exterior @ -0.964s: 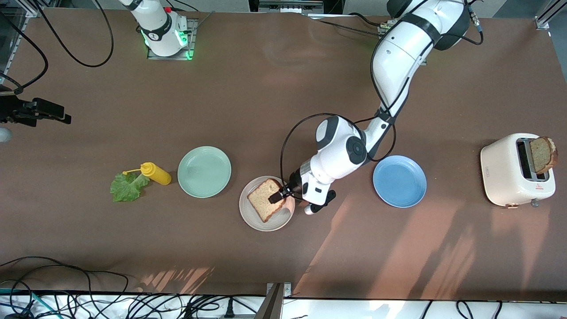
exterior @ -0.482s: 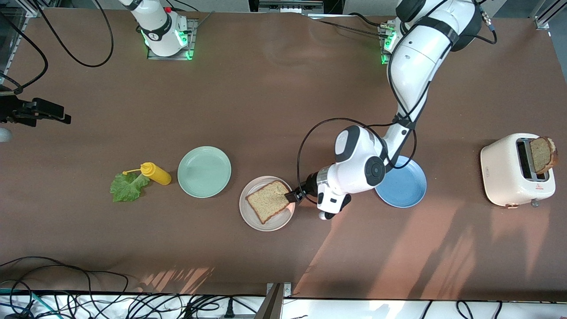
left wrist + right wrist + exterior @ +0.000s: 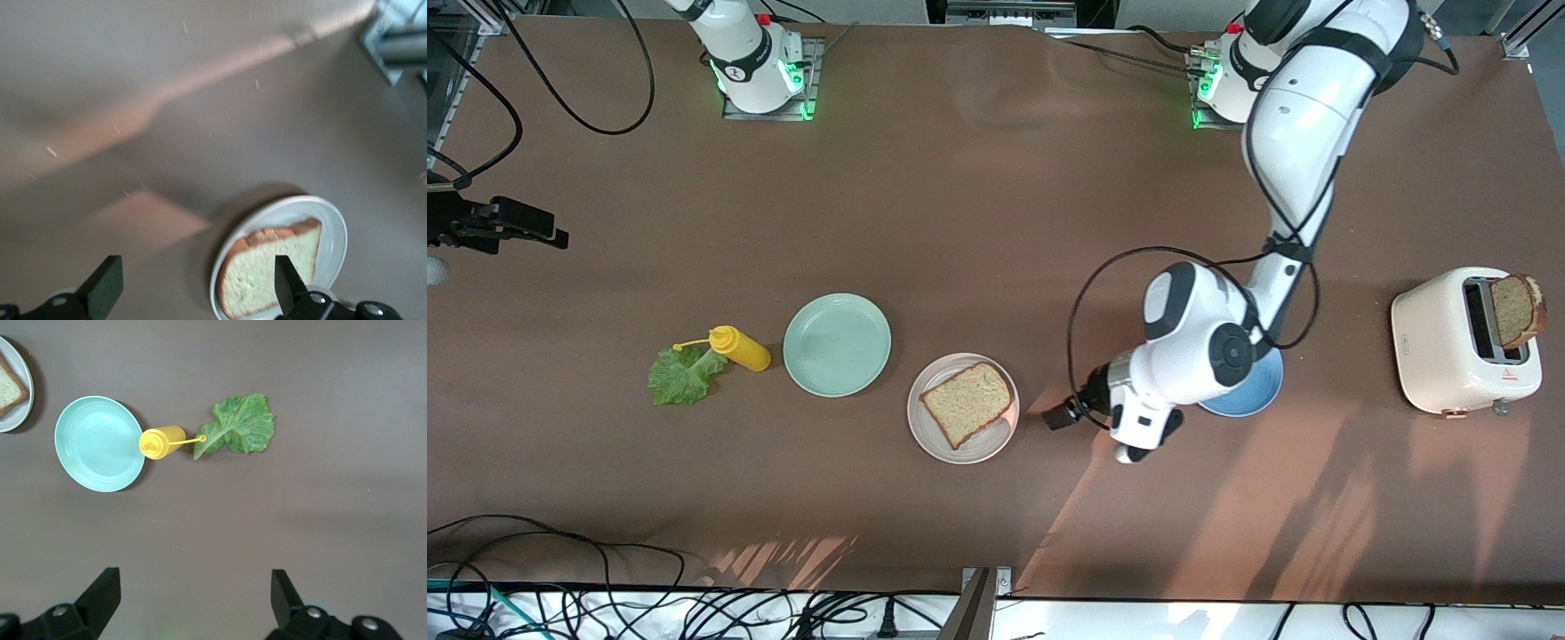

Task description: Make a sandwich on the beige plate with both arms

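A slice of brown speckled bread (image 3: 967, 403) lies flat on the beige plate (image 3: 927, 433), near the front middle of the table. My left gripper (image 3: 1056, 416) hangs open and empty over the bare table between that plate and the blue plate. Its wrist view shows the bread (image 3: 267, 267) and the beige plate's rim (image 3: 333, 223) just off one fingertip of the left gripper (image 3: 195, 287). The lettuce leaf (image 3: 683, 376) lies toward the right arm's end. My right gripper (image 3: 193, 603) is open, high above the table, looking down on the lettuce (image 3: 240, 425).
A mint-green plate (image 3: 837, 344) and a yellow squeeze bottle (image 3: 740, 348) sit between the lettuce and the beige plate. The left arm partly covers the blue plate (image 3: 1249, 400). A white toaster (image 3: 1449, 347) holds another bread slice (image 3: 1516, 309) at the left arm's end.
My left gripper opened and let the bread settle flat on the beige plate. It then drew back toward the blue plate. The right arm has not moved.
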### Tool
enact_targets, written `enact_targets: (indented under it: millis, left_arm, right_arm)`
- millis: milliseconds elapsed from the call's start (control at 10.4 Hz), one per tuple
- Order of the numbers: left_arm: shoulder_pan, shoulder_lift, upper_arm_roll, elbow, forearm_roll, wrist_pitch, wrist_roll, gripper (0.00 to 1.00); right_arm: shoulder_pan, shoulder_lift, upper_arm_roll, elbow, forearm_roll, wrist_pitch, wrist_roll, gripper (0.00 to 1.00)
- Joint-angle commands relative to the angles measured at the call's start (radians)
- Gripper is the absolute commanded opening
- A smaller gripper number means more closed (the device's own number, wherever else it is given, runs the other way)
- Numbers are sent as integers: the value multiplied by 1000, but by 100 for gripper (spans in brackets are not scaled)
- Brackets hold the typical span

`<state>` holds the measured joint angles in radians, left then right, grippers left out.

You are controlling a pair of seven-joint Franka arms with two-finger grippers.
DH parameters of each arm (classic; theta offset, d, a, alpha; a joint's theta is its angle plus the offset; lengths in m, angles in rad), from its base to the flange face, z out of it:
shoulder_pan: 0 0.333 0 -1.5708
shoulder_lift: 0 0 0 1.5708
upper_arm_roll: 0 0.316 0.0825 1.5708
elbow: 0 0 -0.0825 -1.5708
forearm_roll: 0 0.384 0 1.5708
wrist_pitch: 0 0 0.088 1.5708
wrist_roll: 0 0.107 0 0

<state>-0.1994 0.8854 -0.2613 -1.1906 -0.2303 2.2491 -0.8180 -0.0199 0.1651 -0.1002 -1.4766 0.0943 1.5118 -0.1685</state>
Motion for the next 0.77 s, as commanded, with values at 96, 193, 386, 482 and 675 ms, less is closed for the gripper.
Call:
enact_targets:
  millis: [96, 193, 386, 482, 675]
  left_arm:
    - [133, -98, -6, -14, 168, -100, 16, 100]
    - [162, -108, -6, -12, 213, -117, 25, 100]
    - [237, -111, -6, -12, 293, -117, 74, 100]
    - [279, -112, -6, -9, 307, -117, 120, 100]
    - [375, -115, -9, -3, 321, -117, 294, 100]
  right_arm:
    - [-8, 16, -3, 21, 4, 14, 0, 100]
    - [-11, 22, -9, 21, 1, 15, 3, 100]
    - [-12, 68, -15, 22, 4, 39, 3, 100]
    - [-8, 88, -15, 22, 2, 56, 0, 100]
    - [-3, 118, -13, 21, -19, 57, 1, 100]
